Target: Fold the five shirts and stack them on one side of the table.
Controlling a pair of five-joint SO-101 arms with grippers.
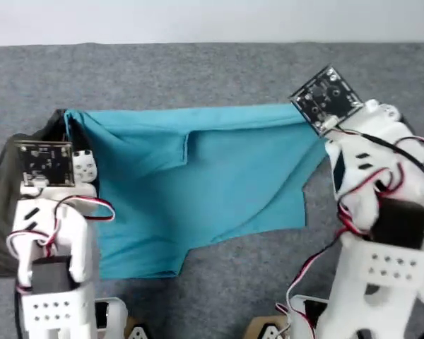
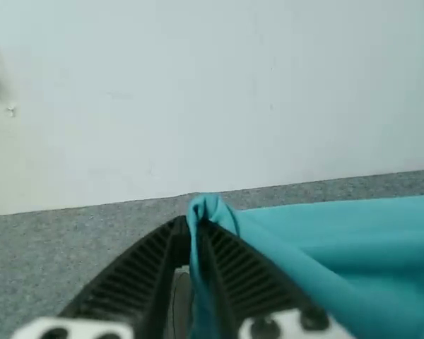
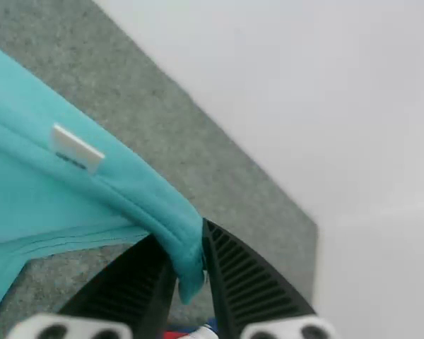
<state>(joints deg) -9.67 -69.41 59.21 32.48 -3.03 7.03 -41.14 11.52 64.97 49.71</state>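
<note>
A teal shirt (image 1: 198, 183) is held stretched above the grey table (image 1: 219, 70) between the two arms. My left gripper (image 2: 196, 229) is shut on the teal shirt (image 2: 325, 240) at its far left corner, with a tuft of cloth poking out past the black fingers (image 2: 152, 261). My right gripper (image 3: 191, 258) is shut on the teal shirt (image 3: 71, 169) at its hem on the far right, near a small white label (image 3: 76, 147). In the high view the left arm (image 1: 49, 212) stands at the left and the right arm (image 1: 374, 198) at the right.
A dark olive garment (image 1: 3, 191) lies at the table's left edge, partly under the left arm. A white wall (image 2: 212, 92) rises behind the table's far edge. Bare grey table lies beyond the shirt and in front of it between the arms.
</note>
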